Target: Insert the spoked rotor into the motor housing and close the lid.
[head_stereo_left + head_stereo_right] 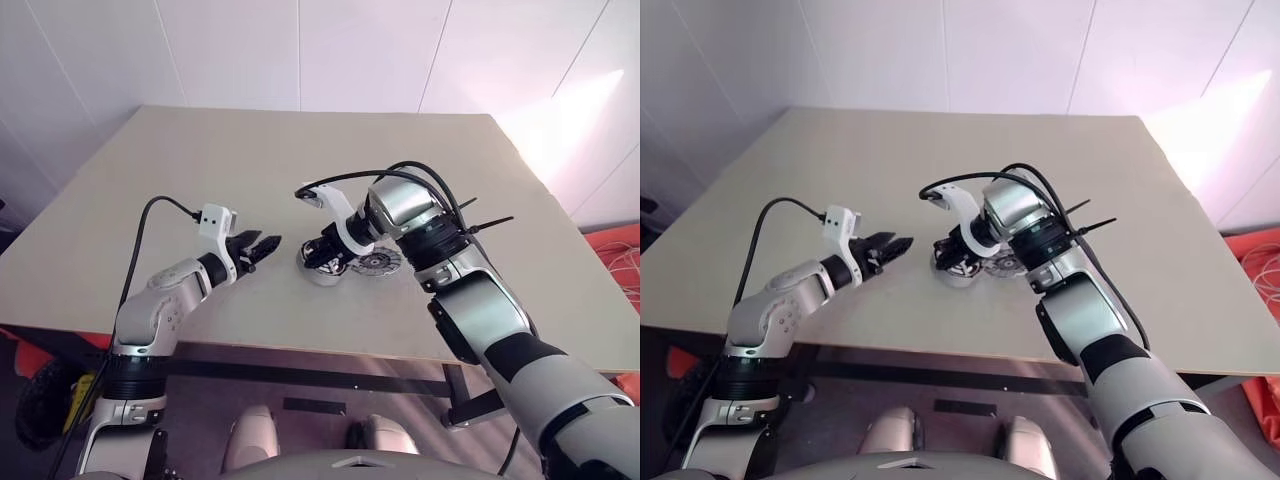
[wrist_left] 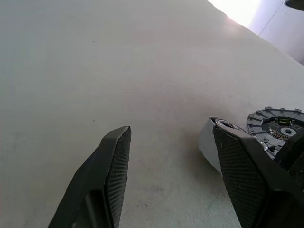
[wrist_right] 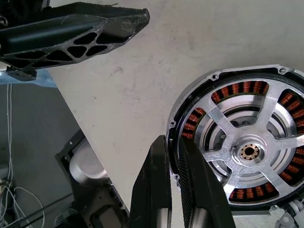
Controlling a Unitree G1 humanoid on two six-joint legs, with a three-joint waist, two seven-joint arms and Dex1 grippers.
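The rotor (image 3: pixel 247 152) already sits inside the housing (image 3: pixel 190 102) on the surface (image 1: pixel 300 160), spokes over the copper windings. The right gripper (image 3: pixel 175 185) has its jaws closed, pinched at the housing's rim, and a careless pull could tilt the cup and unseat the rotor. The left gripper (image 2: pixel 171 175) hangs with jaws open and empty beside the housing. The lid (image 2: pixel 278 126) lies open beside it; swinging it over a crooked rotor could jam it.

Motor housing (image 3: pixel 190 114): round grey metal cup, copper windings ringed inside, resting on table. Spoked rotor (image 3: pixel 247 152): silvery wheel, seated inside housing. Lid (image 1: pixel 377 263): flat grey disc, lying open just beside housing.
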